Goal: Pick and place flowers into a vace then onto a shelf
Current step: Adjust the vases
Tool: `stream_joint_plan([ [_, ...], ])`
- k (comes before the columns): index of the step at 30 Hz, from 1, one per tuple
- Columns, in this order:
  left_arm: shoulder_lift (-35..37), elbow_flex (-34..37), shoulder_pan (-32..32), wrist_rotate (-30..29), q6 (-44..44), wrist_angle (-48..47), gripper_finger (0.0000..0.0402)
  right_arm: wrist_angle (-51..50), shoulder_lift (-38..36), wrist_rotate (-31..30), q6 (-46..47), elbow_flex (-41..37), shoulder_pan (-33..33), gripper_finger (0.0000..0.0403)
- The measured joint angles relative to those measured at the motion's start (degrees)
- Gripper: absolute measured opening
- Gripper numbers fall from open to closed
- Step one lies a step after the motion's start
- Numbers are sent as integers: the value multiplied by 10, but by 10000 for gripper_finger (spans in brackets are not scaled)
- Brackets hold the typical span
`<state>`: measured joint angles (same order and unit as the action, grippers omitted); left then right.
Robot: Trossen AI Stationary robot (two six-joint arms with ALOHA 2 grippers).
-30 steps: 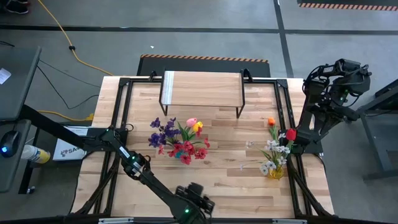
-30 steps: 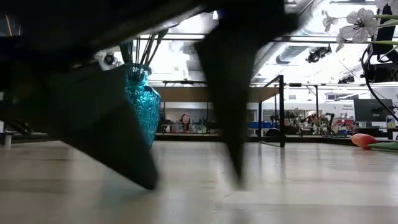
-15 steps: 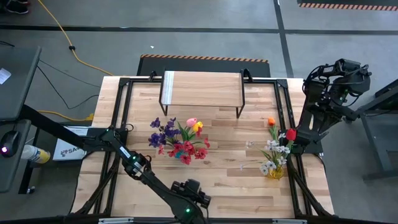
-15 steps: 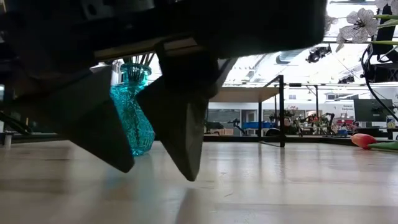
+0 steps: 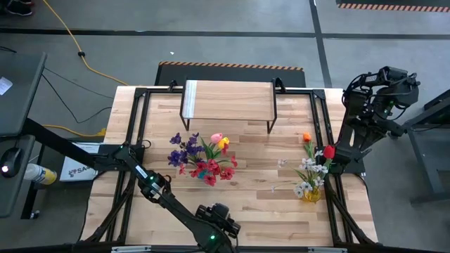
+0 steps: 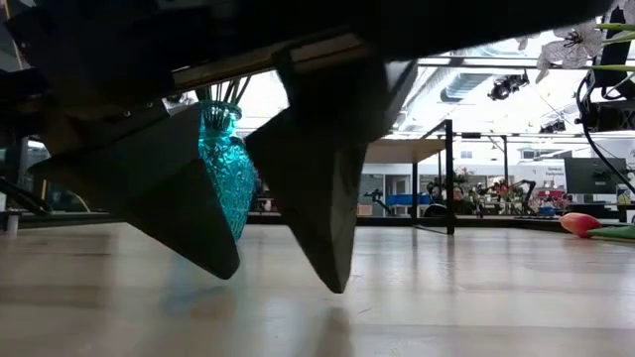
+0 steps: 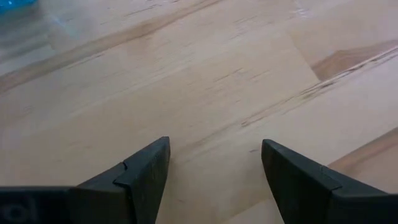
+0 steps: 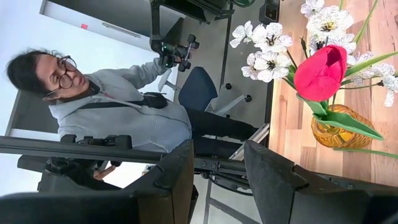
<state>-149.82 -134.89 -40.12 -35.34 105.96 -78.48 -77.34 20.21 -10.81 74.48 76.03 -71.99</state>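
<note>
Purple-red flowers (image 5: 200, 159) in teal vase, well beyond open left gripper (image 5: 219, 219) jaws.

The shelf (image 5: 228, 100) stands far-centre on the table (image 5: 253, 190); flowers (image 5: 202, 158) in a vase (image 6: 226, 164) near it, another vase (image 5: 311, 192) right.

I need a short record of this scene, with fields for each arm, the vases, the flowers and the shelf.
left gripper: low over bare wood at the table's near edge, fingers open, holding nothing
right gripper: raised off the table's right side, holding nothing
blue vase: upright, stems in it, bouquet at table centre
amber vase: right side, white flowers and red tulip in it
orange flower: beside the amber vase
shelf: far side, nothing on it
</note>
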Motion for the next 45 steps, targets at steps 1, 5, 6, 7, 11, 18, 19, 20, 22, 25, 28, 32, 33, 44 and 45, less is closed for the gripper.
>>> stream_joint_plan([
  [1, 0, 0, 0, 0, 3, 4, 292, 0, 0, 0, 0, 0, 0, 133],
  [5, 0, 0, 0, 0, 8, 10, 325, 0, 0, 0, -2, 0, 0, 133],
  [6, 0, 0, 0, 0, 8, 10, 339, 0, 0, 0, -2, 0, 0, 133],
  [7, 1, 0, 0, 0, 8, 9, 354, 0, 0, 0, -2, 0, 0, 133],
  [11, 1, -1, 0, 0, 8, 9, 394, 0, 0, 0, -2, 0, 0, 133],
  [18, 1, -1, 1, -3, 17, 16, 351, 0, 0, 0, -2, 0, 0, 133],
  [19, 4, -1, 0, -12, 34, 15, 346, 0, 0, 0, -1, 0, 0, 133],
  [20, 5, -1, 0, -30, 53, 11, 342, 0, 0, 0, -1, 0, 0, 133],
  [22, 10, -1, -5, -94, 78, 7, 336, 0, 0, 0, 0, 0, 0, 133],
  [25, 19, -1, -17, -212, 91, -24, 329, 0, 0, 0, 0, 0, 0, 133],
  [28, 26, -2, -28, -246, 127, -74, 327, 0, 0, 0, -1, 0, 0, 133],
  [32, 26, -1, -36, -222, 189, -115, 326, 0, 0, 0, -2, 0, 0, 133],
  [33, 26, -1, -38, -223, 199, -118, 326, 0, 0, 1, -2, 0, 0, 133],
  [44, 30, 1, -49, -201, 203, -116, 326, 0, 0, 3, -14, 0, 0, 133],
  [45, 30, 1, -46, -206, 201, -115, 326, 0, 0, 2, -14, 0, 0, 133],
])
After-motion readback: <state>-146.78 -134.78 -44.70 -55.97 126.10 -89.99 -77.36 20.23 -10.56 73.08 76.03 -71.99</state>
